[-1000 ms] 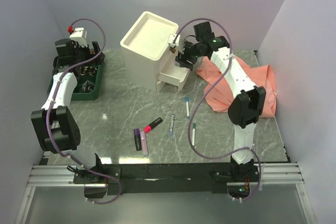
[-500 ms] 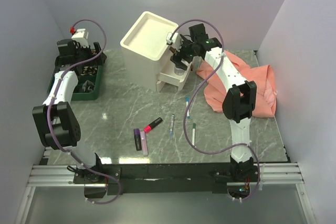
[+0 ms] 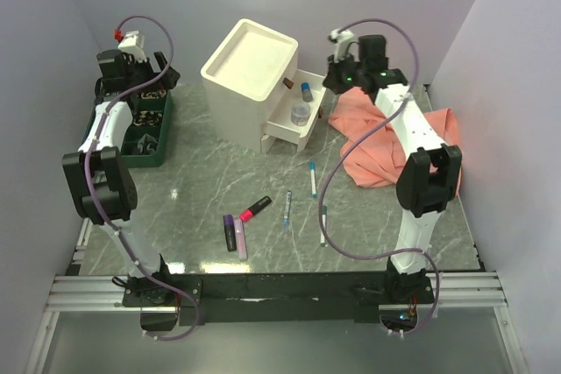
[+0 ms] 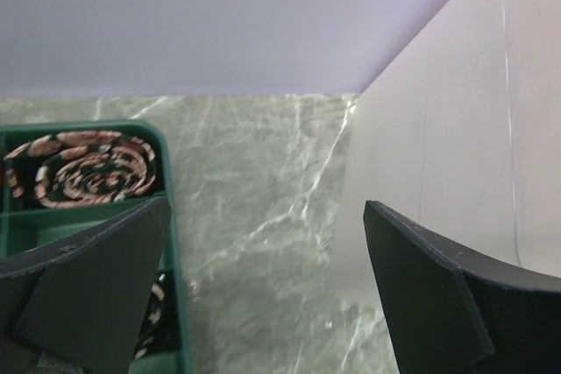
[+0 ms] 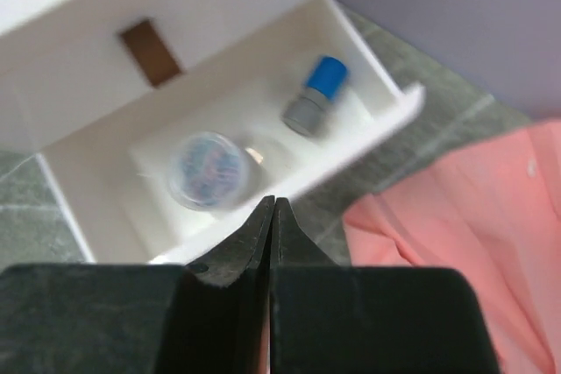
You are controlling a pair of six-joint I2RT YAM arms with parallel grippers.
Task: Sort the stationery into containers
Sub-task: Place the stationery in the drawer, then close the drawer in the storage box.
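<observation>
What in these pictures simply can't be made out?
Right wrist view: the tape roll and blue-capped item in the drawer are smeared by motion blur, so what the item is remains unclear.
Left wrist view: the green tray is cut off by the left edge and partly behind a finger of the left end effector.
Top view: the pens are too small to read any print.

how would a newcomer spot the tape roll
Find the boxy cream-white cabinet at the back; its lower drawer stands open. Of two things inside, the tape roll is the clear round ring, not the stubby blue-capped piece.
</observation>
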